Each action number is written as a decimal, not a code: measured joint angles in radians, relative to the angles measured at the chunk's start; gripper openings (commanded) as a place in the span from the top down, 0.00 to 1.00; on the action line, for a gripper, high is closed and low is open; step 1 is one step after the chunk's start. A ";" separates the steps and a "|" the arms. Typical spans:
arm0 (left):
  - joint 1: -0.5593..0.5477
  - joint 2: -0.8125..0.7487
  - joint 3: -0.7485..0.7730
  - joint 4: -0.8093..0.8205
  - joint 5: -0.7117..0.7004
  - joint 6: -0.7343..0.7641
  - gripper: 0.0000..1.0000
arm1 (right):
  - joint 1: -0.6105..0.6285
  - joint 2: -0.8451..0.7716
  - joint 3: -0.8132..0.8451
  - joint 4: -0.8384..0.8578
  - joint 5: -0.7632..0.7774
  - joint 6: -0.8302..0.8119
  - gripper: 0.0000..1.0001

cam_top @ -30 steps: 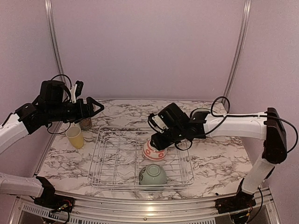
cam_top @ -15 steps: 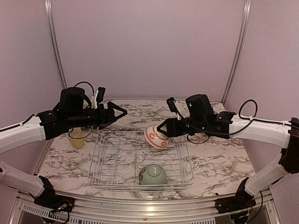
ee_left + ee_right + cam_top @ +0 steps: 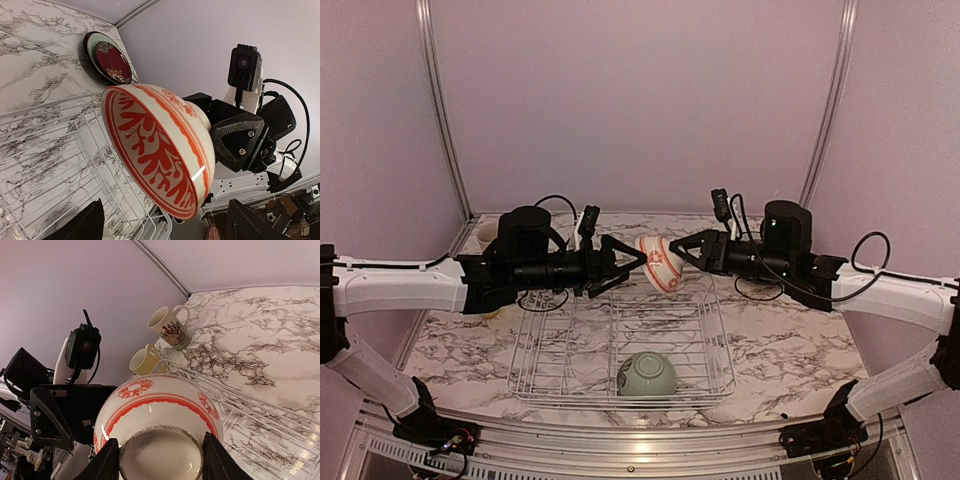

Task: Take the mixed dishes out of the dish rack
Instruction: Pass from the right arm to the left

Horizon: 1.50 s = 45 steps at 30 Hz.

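Note:
My right gripper [image 3: 692,252] is shut on the foot of the white-and-red bowl [image 3: 661,262] and holds it on its side above the far edge of the dish rack [image 3: 552,340]. In the right wrist view the fingers [image 3: 108,461] clamp the bowl's [image 3: 160,402] base. My left gripper [image 3: 628,258] is open, its tips right at the bowl's rim. The bowl's mouth [image 3: 155,150] faces the left wrist camera, between the spread fingers [image 3: 82,225]. The pale green bowl [image 3: 646,375] lies upside down in the rack's near side.
The cream patterned mug [image 3: 169,327] and yellow cup [image 3: 144,360] stand on the marble beyond the rack's left side. The dark red floral plate [image 3: 111,61] lies on the black-rimmed teal plate [image 3: 91,50] near the back wall. The mug shows behind my left arm [image 3: 483,234].
My right gripper lifted the white-and-red bowl out of the rack, up and back. My left arm swung right from the cups until its open gripper met the bowl.

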 measured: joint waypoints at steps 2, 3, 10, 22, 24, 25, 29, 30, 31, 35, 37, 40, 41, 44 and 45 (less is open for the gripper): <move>-0.010 0.021 0.002 0.025 0.012 -0.016 0.17 | 0.000 -0.006 0.000 0.032 -0.018 0.009 0.95; -0.011 0.027 0.002 0.043 0.021 -0.027 0.18 | 0.000 -0.007 0.000 0.048 -0.030 0.013 0.95; -0.018 0.054 0.007 0.184 0.067 -0.089 0.37 | 0.000 0.003 -0.001 0.137 -0.109 0.058 0.95; -0.023 0.070 0.007 0.296 0.086 -0.143 0.74 | 0.000 0.031 -0.032 0.217 -0.169 0.105 0.95; -0.023 0.070 0.007 0.300 0.087 -0.146 0.82 | 0.000 0.031 -0.035 0.222 -0.172 0.108 0.95; -0.023 0.070 0.007 0.300 0.088 -0.146 0.86 | 0.000 0.031 -0.038 0.228 -0.174 0.109 0.95; -0.023 0.069 0.008 0.319 0.098 -0.164 0.94 | 0.000 0.035 -0.044 0.243 -0.184 0.110 0.92; -0.023 0.068 0.008 0.322 0.103 -0.168 0.97 | 0.000 0.037 -0.046 0.251 -0.191 0.108 0.90; -0.023 0.068 0.008 0.323 0.105 -0.169 0.99 | 0.000 0.037 -0.046 0.254 -0.193 0.108 0.88; -0.023 0.067 0.026 0.296 0.103 -0.160 1.00 | 0.000 0.037 -0.046 0.258 -0.193 0.107 0.67; -0.023 0.065 0.038 0.268 0.103 -0.149 1.00 | 0.000 0.037 -0.046 0.259 -0.194 0.104 0.52; -0.023 0.053 0.057 0.212 0.103 -0.124 1.00 | 0.000 0.037 -0.046 0.262 -0.200 0.097 0.24; -0.024 0.049 0.066 0.185 0.093 -0.106 1.00 | 0.000 0.037 -0.045 0.260 -0.197 0.096 0.18; -0.029 0.042 0.082 0.093 0.064 -0.066 1.00 | -0.001 0.036 -0.042 0.253 -0.181 0.084 0.07; -0.029 0.041 0.089 0.051 0.050 -0.051 1.00 | -0.001 0.035 -0.042 0.250 -0.176 0.081 0.05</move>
